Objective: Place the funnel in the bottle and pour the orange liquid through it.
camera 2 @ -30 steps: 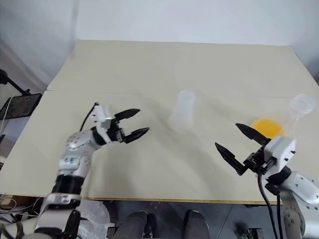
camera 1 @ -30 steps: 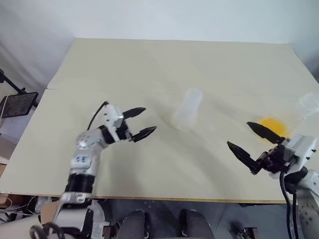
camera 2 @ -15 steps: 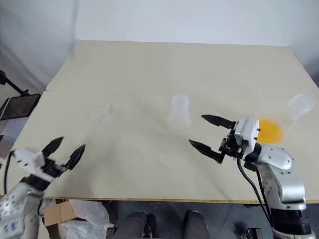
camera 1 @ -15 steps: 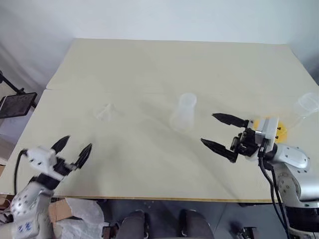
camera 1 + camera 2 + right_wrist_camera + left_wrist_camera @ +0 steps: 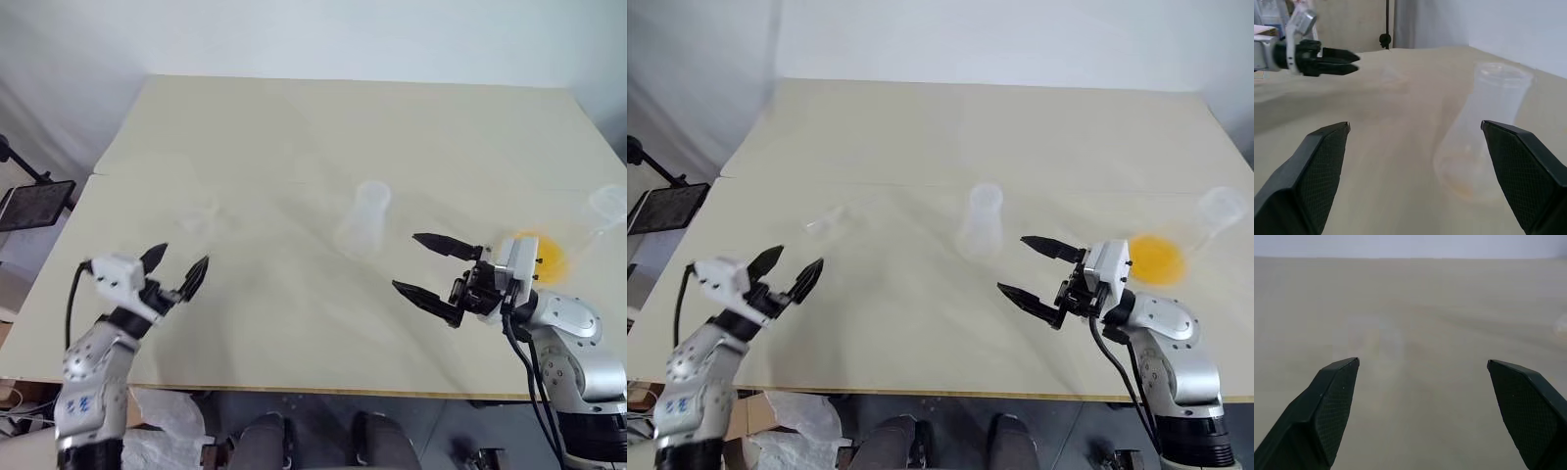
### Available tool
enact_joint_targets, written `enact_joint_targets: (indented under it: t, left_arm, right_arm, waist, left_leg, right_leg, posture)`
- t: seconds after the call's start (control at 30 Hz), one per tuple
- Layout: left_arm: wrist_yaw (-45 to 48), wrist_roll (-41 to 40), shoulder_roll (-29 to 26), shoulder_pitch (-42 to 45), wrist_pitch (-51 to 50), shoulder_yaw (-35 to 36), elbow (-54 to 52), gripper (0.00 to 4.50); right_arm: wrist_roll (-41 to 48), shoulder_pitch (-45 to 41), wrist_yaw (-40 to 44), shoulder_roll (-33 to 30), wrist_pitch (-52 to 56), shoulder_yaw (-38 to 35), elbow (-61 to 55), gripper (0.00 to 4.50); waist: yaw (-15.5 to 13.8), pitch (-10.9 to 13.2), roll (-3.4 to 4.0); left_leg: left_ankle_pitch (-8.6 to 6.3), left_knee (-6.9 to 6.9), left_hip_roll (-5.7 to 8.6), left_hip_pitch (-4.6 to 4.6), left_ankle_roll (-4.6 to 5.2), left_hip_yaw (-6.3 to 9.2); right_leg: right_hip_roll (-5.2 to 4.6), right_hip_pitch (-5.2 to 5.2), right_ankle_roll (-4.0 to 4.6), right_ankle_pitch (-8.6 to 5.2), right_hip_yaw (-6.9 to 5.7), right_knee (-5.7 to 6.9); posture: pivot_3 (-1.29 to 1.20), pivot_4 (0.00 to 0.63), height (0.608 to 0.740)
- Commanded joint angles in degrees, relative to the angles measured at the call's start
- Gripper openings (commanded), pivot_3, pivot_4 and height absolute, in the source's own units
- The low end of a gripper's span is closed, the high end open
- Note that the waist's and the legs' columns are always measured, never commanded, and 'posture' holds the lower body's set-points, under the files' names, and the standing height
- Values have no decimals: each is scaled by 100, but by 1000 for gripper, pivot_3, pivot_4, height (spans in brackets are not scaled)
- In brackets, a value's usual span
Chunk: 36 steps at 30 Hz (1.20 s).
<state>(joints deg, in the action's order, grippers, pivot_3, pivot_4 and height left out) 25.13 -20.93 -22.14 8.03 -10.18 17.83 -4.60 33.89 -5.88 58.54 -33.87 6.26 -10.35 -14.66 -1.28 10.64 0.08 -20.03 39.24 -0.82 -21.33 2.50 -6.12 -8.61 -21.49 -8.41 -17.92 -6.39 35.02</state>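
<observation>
2 grippers, left (image 5: 786,272) and right (image 5: 1031,268), hold their fingers open and empty. Funnel (image 5: 826,223) looks light, thin, slippery; I would pinch its cone rim.

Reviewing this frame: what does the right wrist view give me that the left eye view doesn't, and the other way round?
Right wrist view, not the left eye view: the bottle in side profile, a wide base tapering to an open neck.
Left eye view, not the right wrist view: the orange liquid and a clear vessel near the table's right edge.
Both: the bottle, the open left gripper, the open right gripper and the table.
</observation>
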Motion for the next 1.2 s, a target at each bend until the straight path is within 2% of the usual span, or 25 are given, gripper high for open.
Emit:
enact_joint_targets:
  t: [0.03, 0.27, 0.3, 0.33, 0.5, 0.73, 0.93, 1.07, 1.2]
  left_arm:
    - [-406, 382, 24, 396, -15, -168, 396, 4460]
    - [-501, 573, 236, 1217, 160, -459, 1433, 4460]
    - [-518, 604, 234, 1265, 192, -472, 1512, 4069]
    - [-522, 612, 235, 1299, 246, -465, 1581, 3916]
    - [-519, 565, 201, 1310, 344, -405, 1623, 2360]
    - [-486, 558, 167, 1271, 466, -361, 1689, 56]
    - [88, 264, 16, 1404, 855, -252, 1519, 19]
    - [1194, -181, -501, 1839, 816, -305, 1233, 19]
    - [2636, -153, -1233, 2745, 935, -821, 1387, 19]
  right_arm:
    - [36, 64, -89, -112, -48, -227, -308, 4500]
    - [24, 328, -303, -142, -44, -402, -540, 4500]
    - [20, 354, -320, -147, -57, -415, -557, 4500]
    - [21, 382, -348, -145, -65, -438, -572, 4500]
    - [-1, 506, -424, -138, -102, -532, -627, 4500]
    - [-73, 576, -483, -74, -187, -510, -638, 4500]
    - [115, 677, -537, -118, -97, -669, -727, 4500]
    - [332, 828, -915, -19, -32, -1074, -876, 4500]
    - [444, 1171, -1183, 115, -78, -1503, -1023, 4500]
  waist:
    - [18, 0, 0]
    - [-6, -1, -2]
    - [-9, -1, -3]
    - [-7, -1, -4]
    - [-6, -1, -4]
    - [-9, -1, -4]
    - [-9, -1, -4]
    - [-18, 0, -6]
    - [-26, -1, -6]
  left_leg:
    - [0, 0, -1, 0, 0, -3]
    - [0, -2, -2, 0, -1, -6]
    - [1, -2, 0, 0, -1, -6]
    - [1, -1, -1, 0, -1, -6]
    - [1, -1, -1, 0, -1, -6]
    - [1, -1, -2, 0, -2, -6]
    - [1, -1, -1, 1, -2, -5]
    - [2, 0, -2, -2, -4, -4]
    - [3, 0, 1, -5, -4, 4]
  right_leg:
    - [2, -1, 0, 0, 0, -1]
    - [4, -2, 0, 0, -2, -3]
    - [3, -2, -1, 0, -2, -1]
    - [4, -2, -1, 0, -2, -2]
    - [3, -2, -1, 0, -3, -2]
    - [3, -2, -1, 0, -2, -2]
    - [2, 0, -1, 0, -3, -2]
    - [3, -1, -1, 0, -8, -2]
    - [5, -1, -1, 0, -16, 0]
  posture:
    - [0, 150, 740]
    - [0, 150, 740]
    - [0, 150, 740]
    - [0, 150, 740]
    - [0, 150, 740]
    - [0, 150, 740]
    - [0, 150, 740]
    - [0, 150, 740]
    - [0, 150, 740]
